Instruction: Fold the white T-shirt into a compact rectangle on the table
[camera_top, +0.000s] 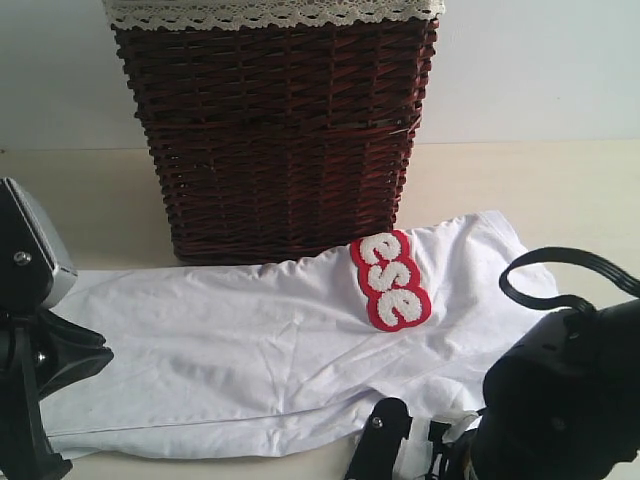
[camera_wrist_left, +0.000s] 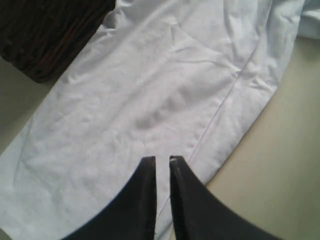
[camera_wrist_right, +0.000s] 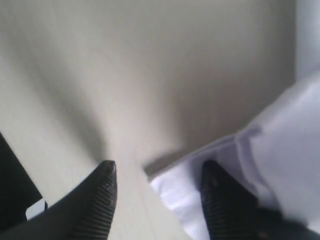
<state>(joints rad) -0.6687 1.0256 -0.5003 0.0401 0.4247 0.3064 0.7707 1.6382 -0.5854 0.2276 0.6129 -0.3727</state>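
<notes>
The white T-shirt (camera_top: 240, 350) lies spread in a long band across the table (camera_top: 560, 190), its red-outlined fuzzy letters (camera_top: 391, 281) facing up near the basket. My left gripper (camera_wrist_left: 162, 160) hovers over the shirt (camera_wrist_left: 150, 90) close to a stitched hem. Its fingers stand a narrow slit apart with nothing between them. My right gripper (camera_wrist_right: 159, 167) is half open at the shirt's front edge. One finger (camera_wrist_right: 102, 192) is over bare table and the other finger (camera_wrist_right: 220, 200) over a corner of the shirt (camera_wrist_right: 280, 150). In the exterior view this gripper (camera_top: 410, 442) sits low at the front.
A dark wicker basket (camera_top: 275, 130) with a lace-trimmed liner stands at the back, touching the shirt's far edge. The left arm (camera_top: 35, 300) fills the left border and the right arm (camera_top: 560, 400), with its black cable loop (camera_top: 560, 275), fills the lower right corner.
</notes>
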